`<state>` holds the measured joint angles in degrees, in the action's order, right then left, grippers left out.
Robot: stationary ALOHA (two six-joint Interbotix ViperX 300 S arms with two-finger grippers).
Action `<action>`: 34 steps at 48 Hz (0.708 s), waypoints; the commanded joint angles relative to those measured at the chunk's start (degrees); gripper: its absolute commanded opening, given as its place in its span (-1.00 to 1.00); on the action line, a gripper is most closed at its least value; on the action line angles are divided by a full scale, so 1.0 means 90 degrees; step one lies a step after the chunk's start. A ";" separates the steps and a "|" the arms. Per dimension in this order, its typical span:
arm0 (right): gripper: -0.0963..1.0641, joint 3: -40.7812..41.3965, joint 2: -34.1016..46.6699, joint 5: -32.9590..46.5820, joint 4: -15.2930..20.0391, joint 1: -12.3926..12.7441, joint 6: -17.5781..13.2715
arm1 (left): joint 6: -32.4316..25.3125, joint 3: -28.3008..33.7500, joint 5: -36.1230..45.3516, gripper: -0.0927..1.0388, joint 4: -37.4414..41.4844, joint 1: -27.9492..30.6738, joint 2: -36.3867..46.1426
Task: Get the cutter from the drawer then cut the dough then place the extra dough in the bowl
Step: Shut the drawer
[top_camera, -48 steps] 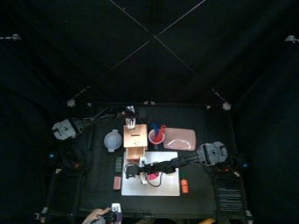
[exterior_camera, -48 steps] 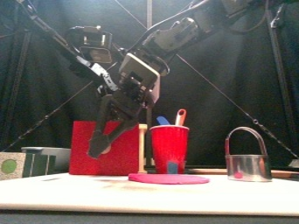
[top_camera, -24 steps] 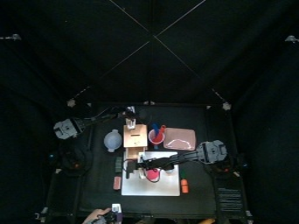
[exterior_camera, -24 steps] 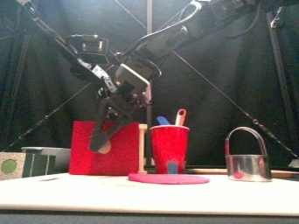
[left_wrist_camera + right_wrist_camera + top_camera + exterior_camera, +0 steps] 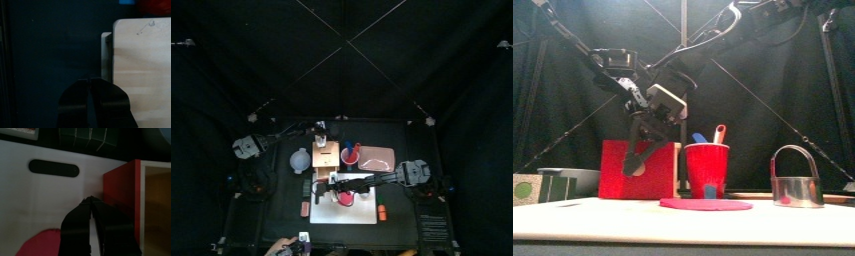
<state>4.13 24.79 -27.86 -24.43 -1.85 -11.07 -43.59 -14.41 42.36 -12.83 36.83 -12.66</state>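
Black curtains hang on all sides of the small black table (image 5: 405,228). Largest on it is the flat white cutting board (image 5: 331,214), lying toward the front. Behind the board stands the pale wooden box (image 5: 327,155), smooth and square-edged. Its red drawer front (image 5: 620,175) faces forward, a plain matte panel.

Right of the box lies the flat pink tray (image 5: 376,157), and left of it sits the rounded blue-grey bowl (image 5: 298,160). A glossy red cup (image 5: 707,170) holds a blue knife (image 5: 699,138) and a red knife (image 5: 719,133), handles up.

On the board the pink dough (image 5: 707,204) is spread as a thin, soft-edged disc. The cutter (image 5: 795,188) is out of the drawer. It stands upright to the right of the dough, a shiny metal ring with a wire handle arched over it.

My right gripper (image 5: 90,201) hangs in front of the drawer front. Its jaws are pressed together on nothing, the tips just beside the red panel's edge above the board. Whether they touch the panel I cannot tell.

My left gripper (image 5: 89,81) rests by the box's pale top, jaws closed and empty too.
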 commanded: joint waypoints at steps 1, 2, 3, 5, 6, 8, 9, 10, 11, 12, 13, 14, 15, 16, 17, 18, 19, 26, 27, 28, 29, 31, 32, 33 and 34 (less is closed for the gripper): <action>-0.54 -0.0215 -0.0107 0.0000 -0.0068 0.0264 -0.0020 | -0.0010 0.0098 -0.0020 -0.08 0.0020 -0.0010 0.0059; -0.54 -0.0234 -0.0107 -0.0010 -0.0068 0.0273 -0.0020 | -0.0010 0.0098 -0.0020 -0.08 0.0020 0.0000 0.0059; -0.54 -0.0244 -0.0088 -0.0010 -0.0068 0.0293 -0.0020 | -0.0010 0.0098 -0.0020 -0.08 0.0020 -0.0010 0.0049; -0.54 -0.0264 -0.0078 -0.0010 -0.0088 0.0313 -0.0020 | -0.0010 0.0098 -0.0020 -0.08 0.0020 -0.0010 0.0049; -0.54 -0.0264 -0.0078 -0.0010 -0.0088 0.0322 -0.0020 | -0.0010 0.0088 -0.0029 -0.08 0.0020 -0.0010 0.0049; -0.54 -0.0273 -0.0078 -0.0010 -0.0098 0.0342 -0.0020 | -0.0010 0.0078 -0.0049 -0.08 0.0020 -0.0010 0.0049; -0.54 -0.0273 -0.0068 -0.0010 -0.0107 0.0352 -0.0020 | -0.0020 0.0068 -0.0059 -0.08 0.0020 -0.0010 0.0049; -0.54 -0.0283 -0.0068 -0.0010 -0.0117 0.0371 -0.0020 | -0.0010 0.0068 -0.0059 -0.08 0.0020 -0.0020 0.0049; -0.54 -0.0283 -0.0059 -0.0010 -0.0117 0.0391 -0.0029 | -0.0020 0.0059 -0.0068 -0.08 0.0020 -0.0010 0.0049; -0.54 -0.0283 -0.0059 -0.0010 -0.0127 0.0400 -0.0029 | -0.0020 0.0059 -0.0088 -0.08 0.0020 -0.0010 0.0049; -0.54 -0.0293 -0.0049 -0.0010 -0.0146 0.0420 -0.0029 | -0.0010 0.0059 -0.0088 -0.08 0.0020 -0.0010 0.0049; -0.54 -0.0283 -0.0049 0.0000 -0.0156 0.0430 -0.0029 | -0.0020 0.0049 -0.0088 -0.08 0.0020 -0.0010 0.0049; -0.54 -0.0293 -0.0049 -0.0010 -0.0166 0.0449 -0.0029 | -0.0020 0.0049 -0.0098 -0.08 0.0020 -0.0010 0.0049; -0.54 -0.0283 -0.0039 -0.0010 -0.0186 0.0459 -0.0039 | -0.0020 0.0049 -0.0107 -0.08 0.0029 -0.0010 0.0049; -0.54 -0.0283 -0.0039 -0.0010 -0.0186 0.0479 -0.0039 | -0.0010 0.0049 -0.0107 -0.08 0.0020 -0.0010 0.0049; -0.54 -0.0293 -0.0039 -0.0010 -0.0195 0.0498 -0.0039 | -0.0010 0.0039 -0.0107 -0.08 0.0020 -0.0010 0.0049; -0.54 -0.0283 -0.0039 0.0000 -0.0205 0.0508 -0.0039 | -0.0010 0.0039 -0.0107 -0.08 0.0029 -0.0010 0.0049; -0.54 -0.0322 0.0020 0.0010 -0.0283 0.0654 -0.0088 | -0.0010 0.0039 -0.0107 -0.08 0.0078 -0.0010 0.0049; -0.54 -0.0342 0.0029 0.0010 -0.0283 0.0674 -0.0088 | -0.0010 0.0039 -0.0107 -0.08 0.0088 -0.0010 0.0049; -0.54 -0.0352 0.0029 0.0010 -0.0283 0.0684 -0.0088 | -0.0010 0.0039 -0.0117 -0.08 0.0098 -0.0010 0.0049; -0.54 -0.0361 0.0029 0.0010 -0.0293 0.0693 -0.0088 | -0.0020 0.0039 -0.0117 -0.08 0.0107 -0.0010 0.0049; -0.54 -0.0391 0.0059 0.0020 -0.0293 0.0703 -0.0088 | -0.0010 0.0039 -0.0137 -0.08 0.0127 -0.0010 0.0049; -0.54 -0.0410 0.0068 0.0020 -0.0303 0.0713 -0.0078 | -0.0010 0.0039 -0.0146 -0.08 0.0137 -0.0010 0.0049; -0.54 -0.0430 0.0078 0.0020 -0.0303 0.0723 -0.0068 | -0.0010 0.0039 -0.0156 -0.08 0.0156 -0.0010 0.0049; -0.54 -0.0449 0.0078 0.0020 -0.0303 0.0723 -0.0068 | -0.0010 0.0039 -0.0166 -0.08 0.0176 -0.0010 0.0049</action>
